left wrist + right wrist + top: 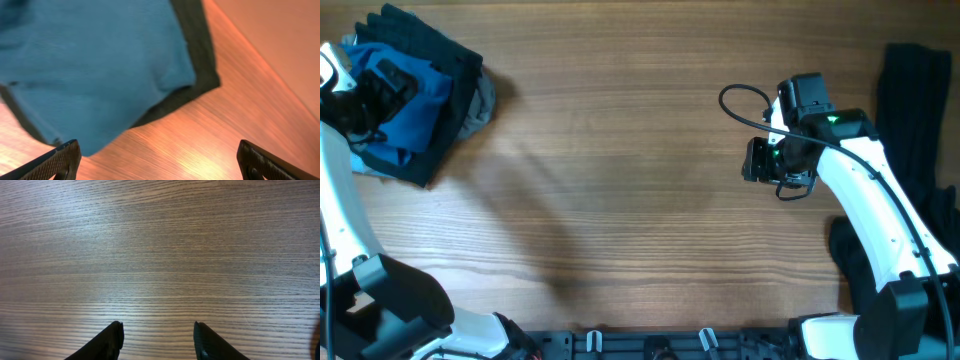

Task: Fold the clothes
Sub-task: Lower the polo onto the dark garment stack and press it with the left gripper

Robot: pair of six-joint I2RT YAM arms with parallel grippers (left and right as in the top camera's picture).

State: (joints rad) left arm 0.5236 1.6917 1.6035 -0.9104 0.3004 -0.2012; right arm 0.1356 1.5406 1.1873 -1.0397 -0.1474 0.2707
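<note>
Both tools spread: my left tool (160,159) over the blue garment (100,65), upper left; my right tool (157,332) above the tabletop (620,170), centre right.

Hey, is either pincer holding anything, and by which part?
Nothing is held. The left pincer is open at the blue garment; the right pincer is open over the table.

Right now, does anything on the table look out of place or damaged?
Nothing spilled or damaged. The clothes pile at the left is a rumpled heap, blue garment atop dark ones; another dark garment lies at the right edge.
</note>
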